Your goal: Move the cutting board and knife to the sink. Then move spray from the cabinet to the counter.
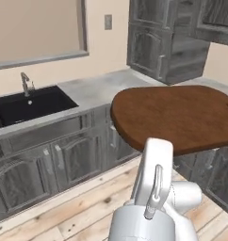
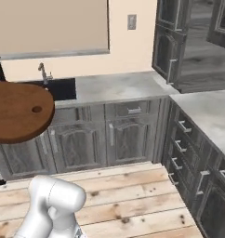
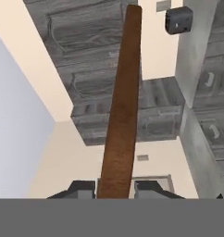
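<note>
White arm housing [image 1: 153,197] fills the bottom centre of the left base view, nearest the lens, and above it the cutting board [image 1: 175,117] hangs flat in the air across the right half of the frame, its rounded end reaching toward the middle. To the left of it in that view the black sink [image 1: 33,104] sits in the marble counter [image 1: 99,87] with a faucet [image 1: 25,84] behind it, under a pale window panel at upper left; dark grey cabinets [image 1: 163,47] stand at upper right. In the right base view the board shows at the left edge (its small hole [image 2: 36,109] faces the room), level with the counter and in front of the sink. In the hand view the board runs edge-on from bottom centre to the top, and the gripper [image 3: 115,189] is closed tight on its near end, one dark fingertip [image 3: 81,189] pressed to each side.
</note>
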